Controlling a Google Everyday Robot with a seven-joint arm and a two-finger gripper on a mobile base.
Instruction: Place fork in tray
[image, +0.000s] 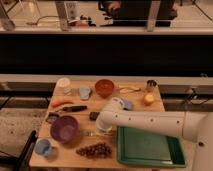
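The green tray (150, 146) lies at the front right of the wooden table. A thin silvery fork (90, 133) lies flat on the table between the purple bowl (64, 129) and the tray's left rim. My gripper (103, 128) points down at the end of the white arm (150, 121), right over the fork's right end and just left of the tray. The arm's wrist hides the gripper's tip and where it meets the fork.
A black-handled knife (75, 108) and a carrot (61, 102) lie behind the purple bowl. Grapes (95, 149) and a blue cup (43, 147) sit at the front. A red bowl (104, 87), white cup (63, 83), can (151, 84) and orange fruit (148, 99) stand at the back.
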